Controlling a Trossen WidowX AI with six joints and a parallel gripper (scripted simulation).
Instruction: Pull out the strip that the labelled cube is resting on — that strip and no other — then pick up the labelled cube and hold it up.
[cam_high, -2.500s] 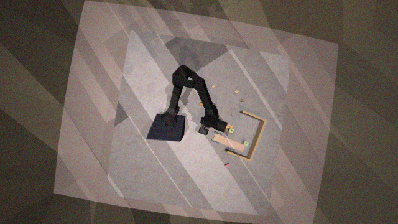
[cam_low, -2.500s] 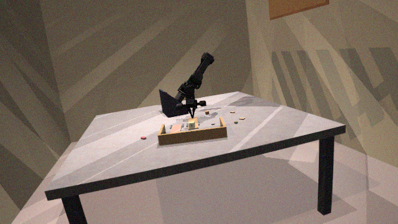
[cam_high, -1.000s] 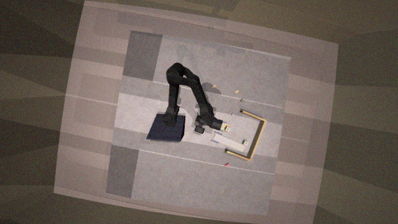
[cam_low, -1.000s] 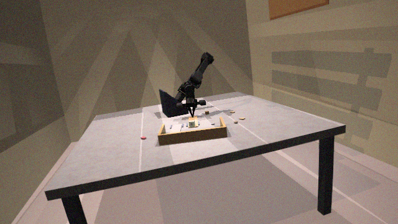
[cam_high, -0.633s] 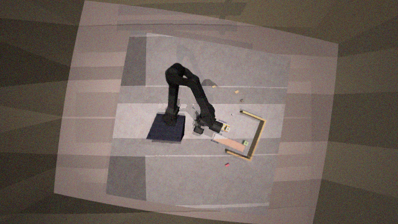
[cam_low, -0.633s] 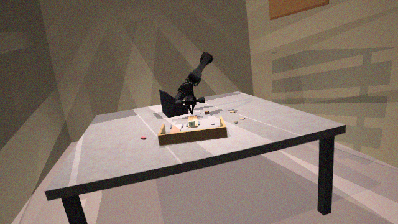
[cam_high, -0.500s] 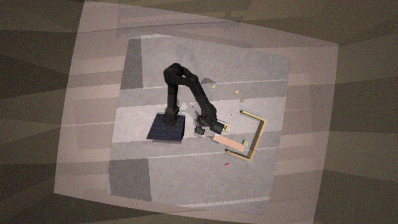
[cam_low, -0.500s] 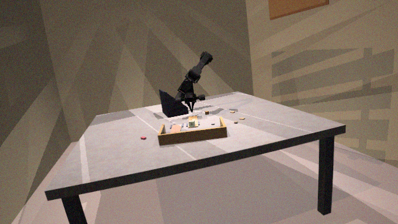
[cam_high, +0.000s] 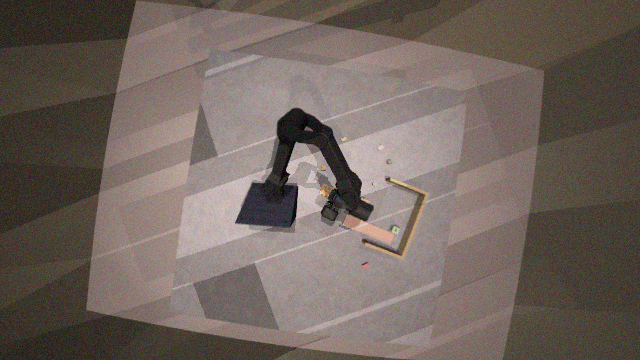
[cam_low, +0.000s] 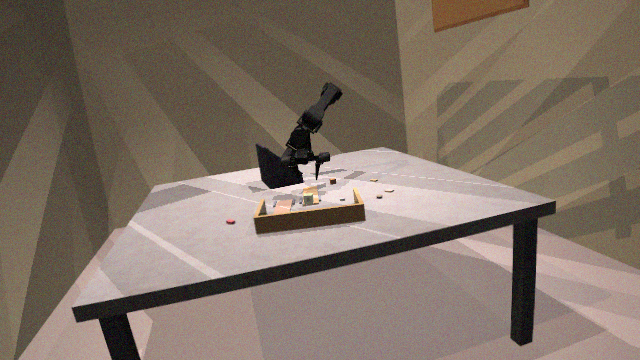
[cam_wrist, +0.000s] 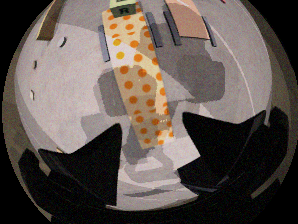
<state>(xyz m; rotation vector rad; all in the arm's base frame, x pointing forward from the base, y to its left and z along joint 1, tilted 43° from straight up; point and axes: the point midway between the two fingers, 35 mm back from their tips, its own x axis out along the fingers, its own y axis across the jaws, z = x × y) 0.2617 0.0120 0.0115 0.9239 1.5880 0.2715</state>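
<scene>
A dotted orange-and-cream strip (cam_high: 326, 190) (cam_wrist: 129, 85) runs away from my gripper. A green cube marked R (cam_wrist: 123, 9) sits at its far end, cut off by the wrist view's top edge. My gripper (cam_low: 317, 176) (cam_wrist: 152, 122) is open and empty above the table. In the wrist view its fingers are apart on both sides of the strip's near end. A salmon strip (cam_high: 370, 230) (cam_low: 283, 206) (cam_wrist: 190, 19) lies beside the dotted one. Another green cube (cam_high: 395, 230) is by its far end. The arm hides the middle of the dotted strip in the top view.
A three-sided wooden wall (cam_high: 414, 220) (cam_low: 310, 220) stands around the strips' far ends. Short grey guide rails (cam_wrist: 104, 44) flank the strips. A small red piece (cam_high: 365, 264) (cam_low: 230, 221) lies outside the wall. Several small pale and brown pieces lie on the other side.
</scene>
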